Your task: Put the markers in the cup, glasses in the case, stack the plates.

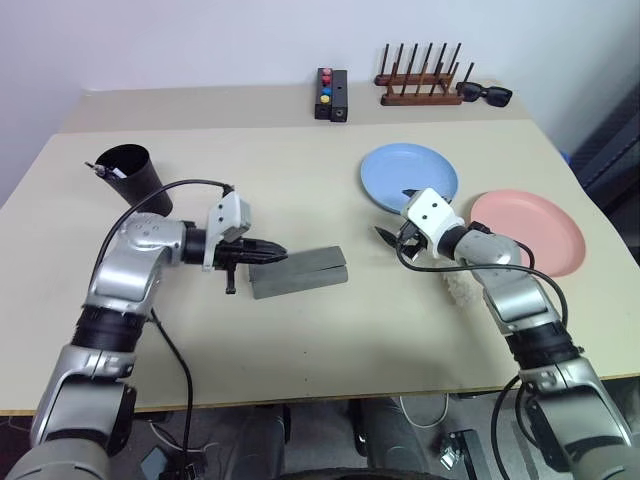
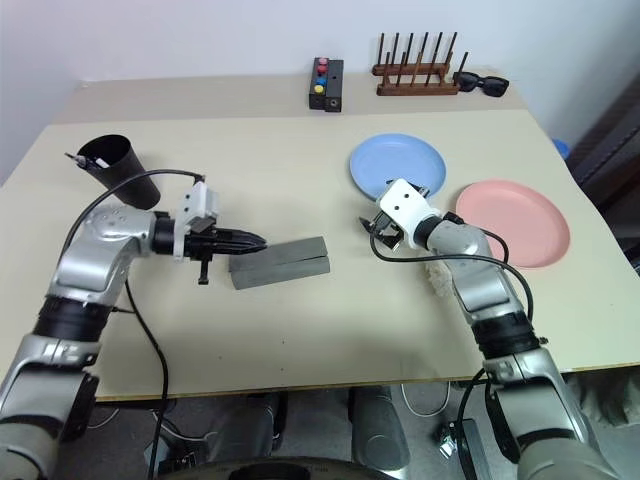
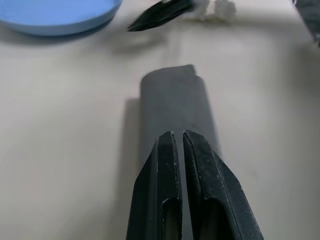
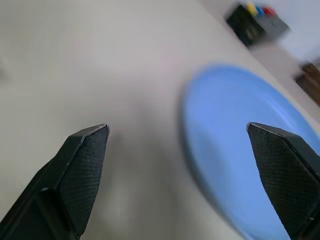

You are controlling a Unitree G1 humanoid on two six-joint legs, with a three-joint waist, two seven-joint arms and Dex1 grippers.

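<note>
The grey case point(image 1: 298, 272) lies closed at the table's middle. My left gripper point(image 1: 281, 256) is shut and empty, its tips over the case's left end; the left wrist view shows the fingers point(image 3: 167, 165) pressed together above the case point(image 3: 175, 100). My right gripper point(image 1: 398, 215) stands open and empty at the near-left edge of the light blue plate point(image 1: 408, 172). The salmon pink plate point(image 1: 530, 230) lies beside the blue one, to its right. The black cup point(image 1: 132, 176) stands far left with a marker's pale end point(image 1: 103, 170) at its rim. The glasses lie at the back right, beside the rack.
At the back stand a black box with coloured buttons point(image 1: 332, 95), a wooden rack point(image 1: 420, 82) and black sunglasses point(image 1: 486, 94). A white crumpled bit point(image 1: 461, 290) lies under my right forearm. Cables hang from both arms.
</note>
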